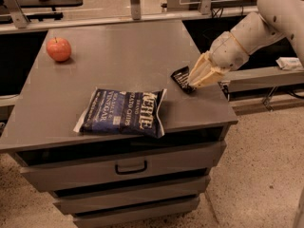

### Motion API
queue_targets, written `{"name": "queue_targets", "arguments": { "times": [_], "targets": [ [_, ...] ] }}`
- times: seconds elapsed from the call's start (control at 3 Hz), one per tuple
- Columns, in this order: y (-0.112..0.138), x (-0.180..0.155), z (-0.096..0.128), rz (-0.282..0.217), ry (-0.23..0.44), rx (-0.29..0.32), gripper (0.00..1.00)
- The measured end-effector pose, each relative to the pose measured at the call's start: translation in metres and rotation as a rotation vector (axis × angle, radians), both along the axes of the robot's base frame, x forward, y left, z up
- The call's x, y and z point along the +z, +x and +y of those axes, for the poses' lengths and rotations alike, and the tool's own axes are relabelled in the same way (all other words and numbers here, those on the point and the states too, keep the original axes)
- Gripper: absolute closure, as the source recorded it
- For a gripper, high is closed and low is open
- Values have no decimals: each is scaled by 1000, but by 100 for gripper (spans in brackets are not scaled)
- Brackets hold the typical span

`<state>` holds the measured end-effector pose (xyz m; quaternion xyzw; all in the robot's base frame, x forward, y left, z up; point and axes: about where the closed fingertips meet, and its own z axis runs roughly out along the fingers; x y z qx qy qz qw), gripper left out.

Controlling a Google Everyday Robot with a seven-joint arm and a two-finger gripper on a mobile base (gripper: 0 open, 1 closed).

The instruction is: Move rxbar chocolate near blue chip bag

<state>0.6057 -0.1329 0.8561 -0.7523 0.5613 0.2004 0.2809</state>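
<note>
The rxbar chocolate, a small black-wrapped bar, is at the right side of the grey cabinet top, tilted with its far end between my fingers. My gripper comes in from the right and is opening at the bar's right end, just above the surface. The blue chip bag lies flat near the front edge, left of the bar, with a small gap between its right seam and the bar.
A red apple sits at the far left of the top. The cabinet has drawers below its front edge. A shelf and rails run behind and to the right of the cabinet.
</note>
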Motion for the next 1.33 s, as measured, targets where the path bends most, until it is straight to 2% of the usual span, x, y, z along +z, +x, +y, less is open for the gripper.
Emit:
{"name": "queue_targets", "arguments": {
  "times": [0.33,0.67,1.0,1.33],
  "targets": [
    [3,2,-6,-10,-12,-17,12],
    [3,2,-5,-9,-12,-20,0],
    [5,7,-21,-21,5,-77,0],
    [5,47,-69,-110,63,-211,0]
  ]
}}
